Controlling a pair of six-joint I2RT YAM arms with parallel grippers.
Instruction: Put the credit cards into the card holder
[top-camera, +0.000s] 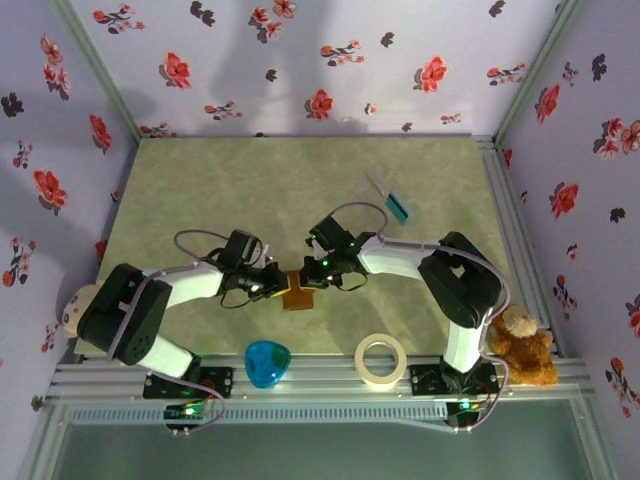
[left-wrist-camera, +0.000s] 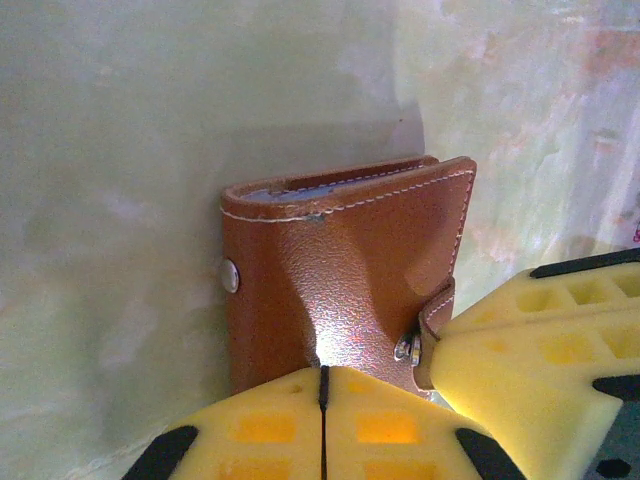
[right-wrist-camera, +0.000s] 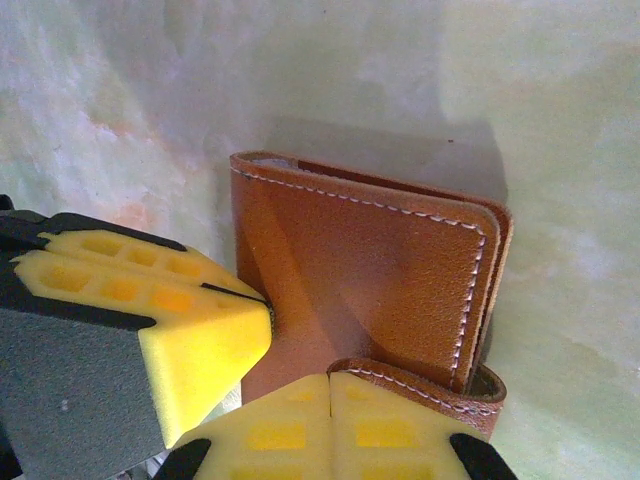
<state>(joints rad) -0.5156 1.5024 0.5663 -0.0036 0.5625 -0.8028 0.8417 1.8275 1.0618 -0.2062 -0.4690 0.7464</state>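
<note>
Card holder: a small brown leather-look folding card holder (left-wrist-camera: 340, 270) with pale stitching, folded over, sits between my two sets of fingers near the middle of the green marbled table (top-camera: 200, 190). I cannot tell whether it rests on the table or is lifted off it.
Left fingers: my left fingers (left-wrist-camera: 325, 385) are pressed together, the yellow pads meeting in a thin seam. They are at the left side of the card holder, and the leather puckers just above them.
Right fingers: my right fingers (right-wrist-camera: 333, 392) are closed too, with the end of the closing tab (right-wrist-camera: 420, 385) caught at their tips. They sit just beside my left ones, almost touching.
Closing tab: unfastened. In the left wrist view its metal snap is well apart from the round stud on the opposite side of the same face.
Fold: a thin greyish edge shows inside the far opening — what it is I cannot tell.
Credit card: one teal credit card (top-camera: 402, 207) lies far right on the table, well apart from the card holder and touching a clear plastic stand (top-camera: 380, 180).
Near edge: a translucent blue heart-shaped piece (top-camera: 268, 362) and a cream tape roll (top-camera: 381, 360) lie between my arm bases.
Right base: a brown teddy bear (top-camera: 522, 345) sits beside it.
</note>
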